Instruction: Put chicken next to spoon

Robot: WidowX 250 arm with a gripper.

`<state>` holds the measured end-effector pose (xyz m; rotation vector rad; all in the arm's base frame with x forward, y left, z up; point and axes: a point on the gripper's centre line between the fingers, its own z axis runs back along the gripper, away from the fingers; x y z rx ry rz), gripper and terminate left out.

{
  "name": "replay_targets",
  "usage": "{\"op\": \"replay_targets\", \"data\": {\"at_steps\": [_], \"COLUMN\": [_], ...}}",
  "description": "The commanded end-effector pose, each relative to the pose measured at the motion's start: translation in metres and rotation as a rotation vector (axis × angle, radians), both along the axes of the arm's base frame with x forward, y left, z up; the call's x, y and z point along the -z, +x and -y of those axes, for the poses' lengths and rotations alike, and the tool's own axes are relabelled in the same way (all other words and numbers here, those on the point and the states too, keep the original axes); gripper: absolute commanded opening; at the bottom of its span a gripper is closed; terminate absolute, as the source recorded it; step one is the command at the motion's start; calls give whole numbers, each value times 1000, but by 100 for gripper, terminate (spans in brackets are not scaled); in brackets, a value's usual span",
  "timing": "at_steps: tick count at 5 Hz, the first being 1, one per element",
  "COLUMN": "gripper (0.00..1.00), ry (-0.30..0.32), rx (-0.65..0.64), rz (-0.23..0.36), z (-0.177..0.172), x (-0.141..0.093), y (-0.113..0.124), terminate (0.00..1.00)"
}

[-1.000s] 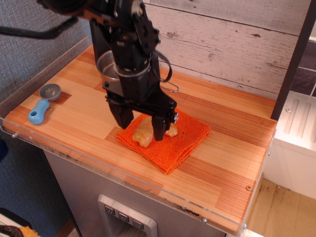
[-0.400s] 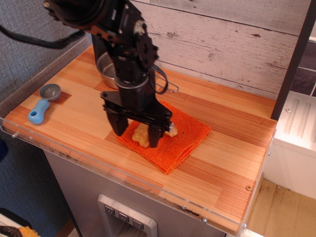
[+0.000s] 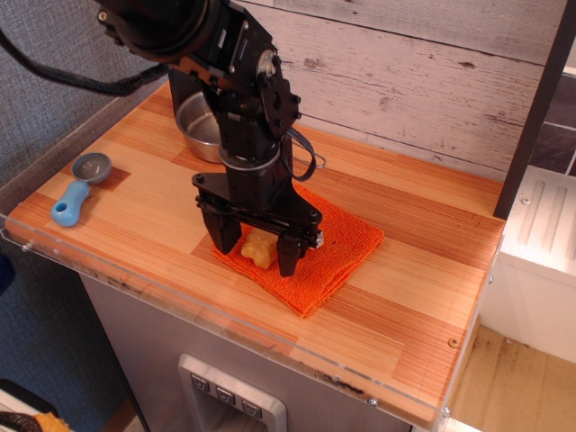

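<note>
The gripper point(image 3: 257, 252) is low over the orange cloth point(image 3: 333, 247), its 2 fingers spread apart, straddling the chicken point(image 3: 258, 247). The spoon point(image 3: 77, 186) lies well apart.

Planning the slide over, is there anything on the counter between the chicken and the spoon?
Nothing visible. The chicken sits on the orange cloth between the open gripper's fingers; bare wood runs left to the spoon.

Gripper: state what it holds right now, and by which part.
Nothing is clearly held yet. The gripper is low over the orange cloth, its open fingers on either side of the chicken, which lies on the cloth.
</note>
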<state>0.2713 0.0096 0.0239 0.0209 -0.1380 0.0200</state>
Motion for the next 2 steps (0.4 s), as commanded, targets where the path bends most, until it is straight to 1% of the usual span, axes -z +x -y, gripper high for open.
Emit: {"op": "replay_targets", "data": {"at_steps": [1,2], "gripper": [0,0], "ry": [5,-5], "rx": [18,25], "rz": [3,20], "z": [2,-1], "x": [0,-12], "y": [3,3], "terminate": [0,0]}}
